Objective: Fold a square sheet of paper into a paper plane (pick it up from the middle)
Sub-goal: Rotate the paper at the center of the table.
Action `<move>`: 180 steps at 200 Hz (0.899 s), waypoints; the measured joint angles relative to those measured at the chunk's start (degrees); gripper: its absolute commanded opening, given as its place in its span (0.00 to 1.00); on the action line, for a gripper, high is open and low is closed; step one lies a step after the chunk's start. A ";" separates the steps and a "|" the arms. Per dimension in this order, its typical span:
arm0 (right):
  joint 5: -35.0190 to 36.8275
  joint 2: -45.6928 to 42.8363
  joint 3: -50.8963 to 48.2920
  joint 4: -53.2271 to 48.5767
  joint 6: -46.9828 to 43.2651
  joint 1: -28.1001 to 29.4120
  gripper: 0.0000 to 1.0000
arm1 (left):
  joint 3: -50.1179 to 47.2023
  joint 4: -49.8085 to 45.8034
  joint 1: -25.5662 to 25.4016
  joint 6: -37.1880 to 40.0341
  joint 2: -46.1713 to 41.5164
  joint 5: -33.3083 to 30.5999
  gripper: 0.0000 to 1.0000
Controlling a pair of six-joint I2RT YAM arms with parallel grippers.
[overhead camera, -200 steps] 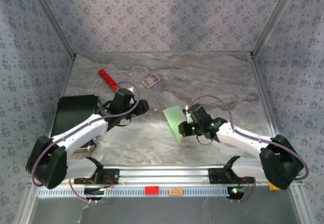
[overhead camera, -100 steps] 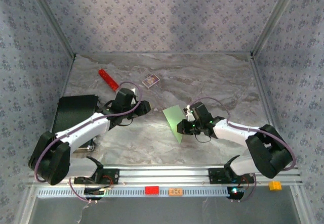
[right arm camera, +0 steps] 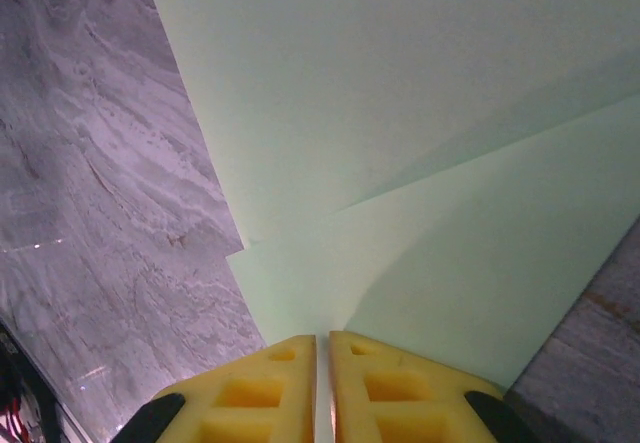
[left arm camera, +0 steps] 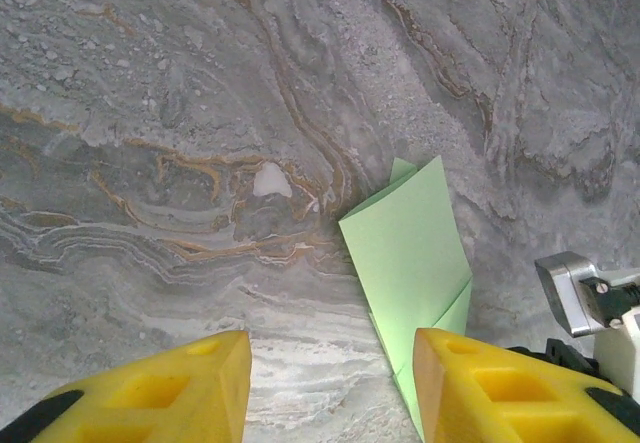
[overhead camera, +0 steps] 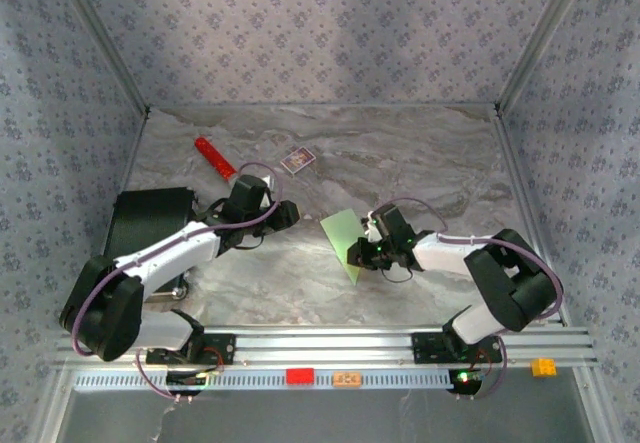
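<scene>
Down on top of 1 thin, pale green sheet of paper (right arm camera: 400,113), the right claw (right arm camera: 322,339) has its 2 yellow, square-pocketed fingers pressed together. The left claw (left arm camera: 330,345) hangs spread above the grey, veined marble-look table (left arm camera: 150,113), with nothing between its 2 yellow fingers. The paper lies mid-table between both arms, folded into overlapping layers and narrowing toward its near end. That end is cut off behind a finger in the left wrist view, and from above the right claw covers its right edge. Farther back, well apart from the paper, lie 1 glossy red cylinder (overhead camera: 213,157) and 1 small purple-and-white card box (overhead camera: 298,161).
</scene>
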 measured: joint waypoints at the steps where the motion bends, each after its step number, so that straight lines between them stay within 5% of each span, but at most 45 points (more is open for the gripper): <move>1: -0.02 0.00 -0.07 0.13 0.07 0.00 0.16 | 0.00 0.07 0.00 0.00 0.02 0.02 0.43; 137: 8.46 -2.08 -10.08 21.22 28.92 5.99 0.16 | 0.79 5.22 -3.04 -1.97 8.68 5.97 0.28; 180: 11.52 -5.29 -10.38 19.45 31.19 7.21 0.16 | 2.71 6.03 -4.61 -2.27 12.20 8.63 0.27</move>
